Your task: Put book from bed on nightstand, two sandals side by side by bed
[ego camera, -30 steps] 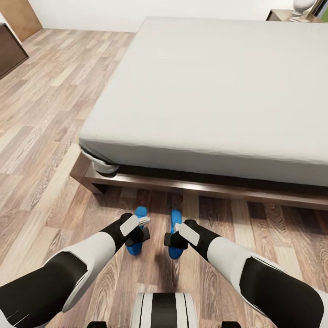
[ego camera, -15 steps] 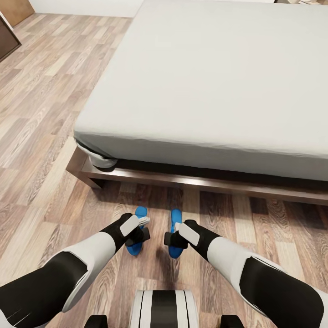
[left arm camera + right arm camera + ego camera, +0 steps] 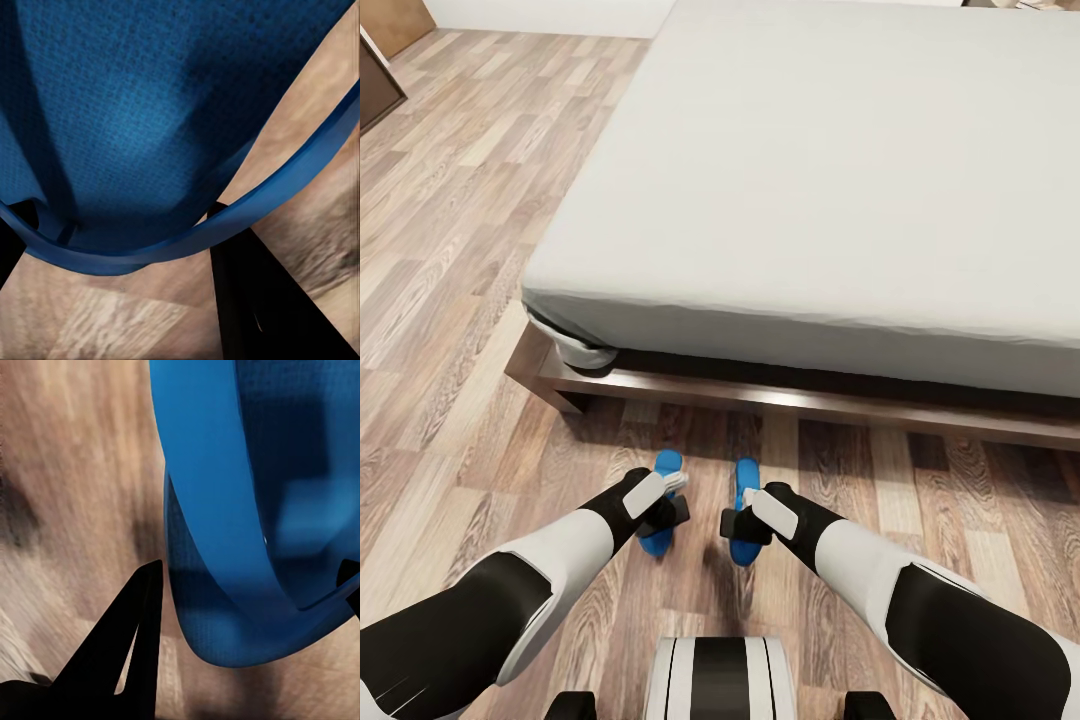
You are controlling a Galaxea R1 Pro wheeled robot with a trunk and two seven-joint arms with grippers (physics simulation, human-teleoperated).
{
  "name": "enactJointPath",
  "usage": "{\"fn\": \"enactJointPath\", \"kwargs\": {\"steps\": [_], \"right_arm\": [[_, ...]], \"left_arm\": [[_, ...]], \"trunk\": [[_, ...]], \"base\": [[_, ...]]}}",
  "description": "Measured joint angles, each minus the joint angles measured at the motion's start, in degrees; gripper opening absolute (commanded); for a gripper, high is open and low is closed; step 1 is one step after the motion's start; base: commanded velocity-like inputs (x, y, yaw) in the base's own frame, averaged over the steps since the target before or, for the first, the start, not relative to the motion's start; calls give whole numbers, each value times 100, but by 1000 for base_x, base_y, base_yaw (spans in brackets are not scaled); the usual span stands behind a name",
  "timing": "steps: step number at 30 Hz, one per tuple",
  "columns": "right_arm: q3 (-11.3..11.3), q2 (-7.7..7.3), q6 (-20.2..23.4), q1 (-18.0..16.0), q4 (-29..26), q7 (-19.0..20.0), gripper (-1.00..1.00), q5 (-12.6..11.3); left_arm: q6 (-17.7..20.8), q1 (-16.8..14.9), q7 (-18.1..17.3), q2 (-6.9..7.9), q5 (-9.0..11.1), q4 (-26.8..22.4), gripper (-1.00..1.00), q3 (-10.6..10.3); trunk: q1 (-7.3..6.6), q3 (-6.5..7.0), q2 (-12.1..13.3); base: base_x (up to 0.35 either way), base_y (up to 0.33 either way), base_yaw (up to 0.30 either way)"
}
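Observation:
Two bright blue sandals are held side by side above the wood floor, just in front of the bed's dark frame [image 3: 780, 400]. My left gripper [image 3: 665, 512] holds the left sandal [image 3: 666, 466], and my right gripper [image 3: 738, 525] holds the right sandal [image 3: 746, 478]. In the left wrist view the sandal [image 3: 150, 112] and its thin strap [image 3: 285, 180] sit between widely spread black fingers [image 3: 255, 300]. The right wrist view shows the other sandal [image 3: 300, 472] between fingers [image 3: 127, 645] that also stand far apart. The off-white mattress [image 3: 810, 180] is bare, and the book is out of view.
A dark wood cabinet [image 3: 375, 90] stands at the far left by a wooden door [image 3: 395, 20]. Open plank floor [image 3: 450, 280] stretches to the left of the bed. My base [image 3: 720, 680] sits close behind the sandals.
The head camera tipped down between one second and half a second ago, so the bed shifted up in the picture. Both arms and both sandals stay where they were.

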Motion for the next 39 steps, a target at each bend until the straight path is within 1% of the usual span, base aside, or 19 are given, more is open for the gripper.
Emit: {"fn": "enactJointPath", "kwargs": {"steps": [3,9,16,20,24,27,33,39], "right_arm": [[0,0,0,0,0,2,-100,0],[-1,0,1,0,-4,8,-100,0],[0,0,-13,0,-29,24,-100,1],[8,0,-213,0,-35,40,-100,3],[8,0,-239,0,-45,44,-100,3],[9,0,-249,0,-51,74,-100,2],[9,0,-255,0,-53,189,-100,4],[9,0,-256,0,-61,206,-100,6]], "left_arm": [[-85,0,-98,0,-2,7,-100,1],[-147,1,-179,0,-7,13,-100,1],[-165,0,-199,0,-16,11,-100,0],[-167,0,-201,0,-17,14,-100,1],[-167,0,-201,0,-17,14,-100,-3],[-164,1,-201,0,-16,11,-100,-6],[-159,0,-201,-3,-17,14,-100,-8],[-158,0,-201,-8,-17,14,-100,-8]], "trunk": [[0,0,0],[16,-132,-8],[15,-133,-8],[15,-133,-8],[16,-133,-8],[24,-199,-12],[23,-200,-12],[23,-200,-12]], "base": [[0,0,0],[0,0,0],[0,0,0],[0,0,0],[0,0,0],[0,0,0],[0,0,0],[0,0,0]]}}
